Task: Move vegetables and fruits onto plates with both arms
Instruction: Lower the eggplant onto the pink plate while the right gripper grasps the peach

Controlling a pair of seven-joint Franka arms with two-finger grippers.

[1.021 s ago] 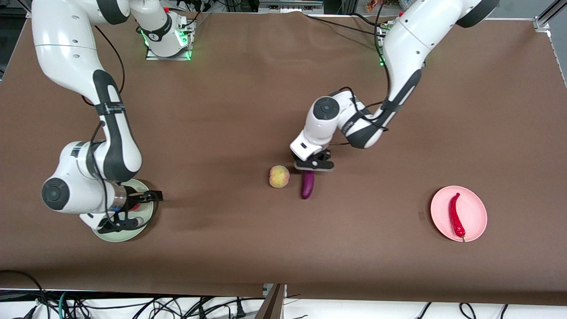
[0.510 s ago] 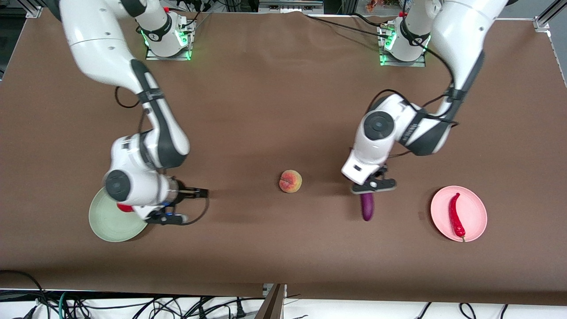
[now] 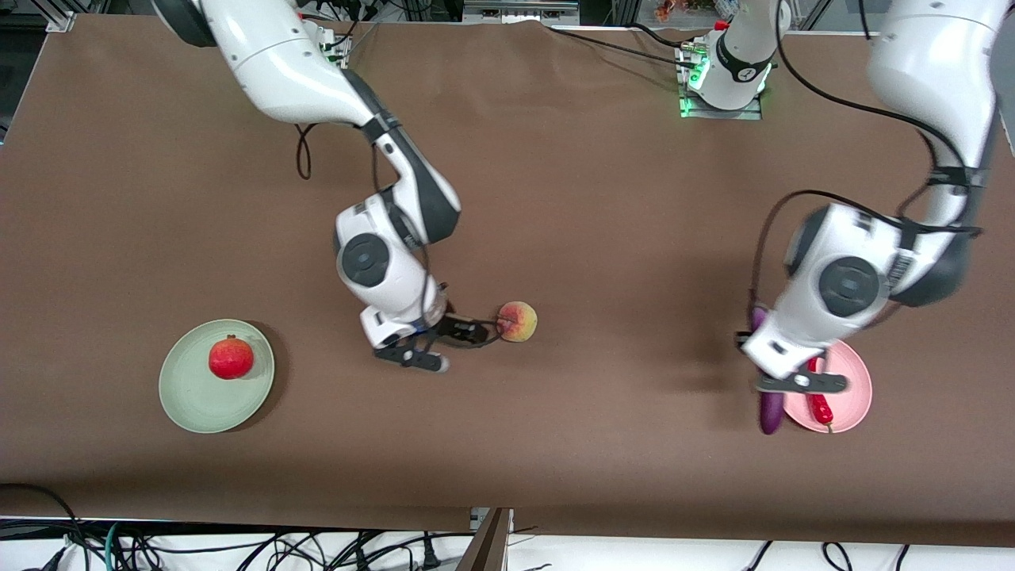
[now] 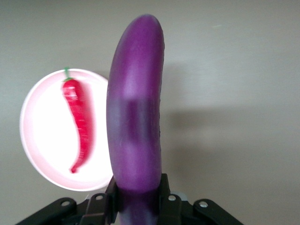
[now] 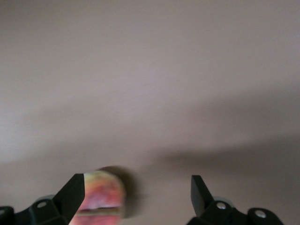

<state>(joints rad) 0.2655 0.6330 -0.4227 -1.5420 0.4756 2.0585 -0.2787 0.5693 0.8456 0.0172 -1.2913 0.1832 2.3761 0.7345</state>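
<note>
My left gripper (image 3: 783, 387) is shut on the long purple eggplant (image 3: 770, 414) and holds it in the air over the edge of the pale pink plate (image 3: 850, 366). The red chili pepper (image 3: 821, 407) lies on that plate. In the left wrist view the eggplant (image 4: 136, 117) stands out of the gripper (image 4: 138, 194) beside the plate (image 4: 42, 140) and chili (image 4: 79, 124). My right gripper (image 3: 457, 347) is open just beside the yellowish-pink peach (image 3: 518, 321) on the table's middle. The right wrist view shows the peach (image 5: 101, 199) by one finger of that gripper (image 5: 136, 187). The red pomegranate (image 3: 231, 358) sits on the pale green plate (image 3: 198, 400).
The brown table cloth (image 3: 603, 198) is bare between the peach and the pink plate. The arm bases (image 3: 725, 75) stand along the table edge farthest from the front camera. Cables hang below the edge nearest that camera.
The right arm left the green plate, with the pomegranate lying on it, and swung to the peach. The left arm carried the eggplant from beside the peach to the pink plate's edge.
</note>
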